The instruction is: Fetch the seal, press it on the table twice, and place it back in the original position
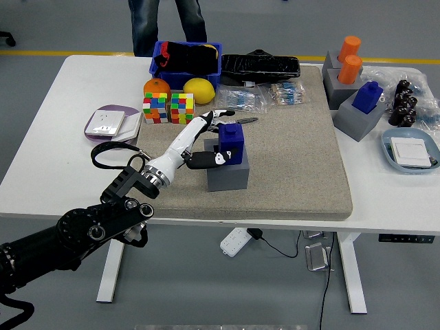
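Observation:
The blue seal [232, 139] is held upright just over the grey block holder [230, 177] on the grey mat, left of the mat's middle. My left hand [221, 136] reaches in from the lower left and is closed around the seal: the thumb lies on its front left side, and the white fingers [218, 114] reach past its top at the back. The right arm is out of view.
Two colour cubes [168, 108], an orange [157, 86] and a lemon [198, 88] lie just behind the hand, in front of a blue bin [185, 58]. A socket plate [110, 124] sits to the left. More seals in grey holders [363, 110] stand at the right. A person [148, 20] stands at the far side.

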{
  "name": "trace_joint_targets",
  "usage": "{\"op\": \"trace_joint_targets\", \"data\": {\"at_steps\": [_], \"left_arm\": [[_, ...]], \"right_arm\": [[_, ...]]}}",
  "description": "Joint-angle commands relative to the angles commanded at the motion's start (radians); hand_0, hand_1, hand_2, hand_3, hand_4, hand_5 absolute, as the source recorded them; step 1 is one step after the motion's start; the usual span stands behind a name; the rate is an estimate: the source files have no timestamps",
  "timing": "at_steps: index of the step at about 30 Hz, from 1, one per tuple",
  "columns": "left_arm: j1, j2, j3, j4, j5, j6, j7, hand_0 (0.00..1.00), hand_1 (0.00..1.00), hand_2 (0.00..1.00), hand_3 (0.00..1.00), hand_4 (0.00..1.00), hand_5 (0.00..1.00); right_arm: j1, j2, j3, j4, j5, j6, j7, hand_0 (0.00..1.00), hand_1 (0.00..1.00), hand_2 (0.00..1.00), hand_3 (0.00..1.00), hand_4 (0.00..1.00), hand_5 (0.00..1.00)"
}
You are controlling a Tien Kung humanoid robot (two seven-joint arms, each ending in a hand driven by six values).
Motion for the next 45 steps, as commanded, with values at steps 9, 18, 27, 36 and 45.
{"op": "trace_joint_targets", "data": {"at_steps": [9, 18, 27, 36, 45], "left_arm": [[0.002, 0.001, 0.009, 0.036, -0.010, 0.000, -0.002, 0.829, 0.473, 0.388, 0.854, 0.540, 0.002], [0.005, 0.000, 0.011, 0.046, -0.016, 0.002, -0.006, 0.831, 0.474, 0.388, 0.854, 0.540, 0.002], [0.010, -0.008, 0.021, 0.037, -0.020, -0.002, -0.006, 0.832, 0.478, 0.389, 0.854, 0.541, 0.002], [0.011, -0.012, 0.026, 0.045, -0.046, -0.023, -0.021, 0.952, 0.970, 0.940, 0.939, 0.884, 0.002], [0.011, -0.011, 0.020, 0.053, -0.046, -0.029, -0.029, 0.993, 0.998, 0.987, 0.985, 0.972, 0.002]], "right_arm": [[-0.002, 0.000, 0.005, -0.001, -0.003, 0.000, 0.000, 0.801, 0.712, 0.705, 0.666, 0.771, 0.562], [-0.001, 0.000, 0.005, 0.001, -0.004, 0.000, 0.001, 0.801, 0.712, 0.706, 0.666, 0.771, 0.563], [-0.002, 0.001, 0.011, 0.000, -0.006, 0.000, 0.001, 0.801, 0.712, 0.706, 0.666, 0.771, 0.562], [-0.002, 0.002, 0.010, 0.000, -0.006, 0.001, 0.001, 0.801, 0.712, 0.706, 0.666, 0.770, 0.561], [-0.003, 0.002, 0.012, 0.000, -0.006, 0.001, 0.001, 0.802, 0.712, 0.706, 0.666, 0.771, 0.561]]}}
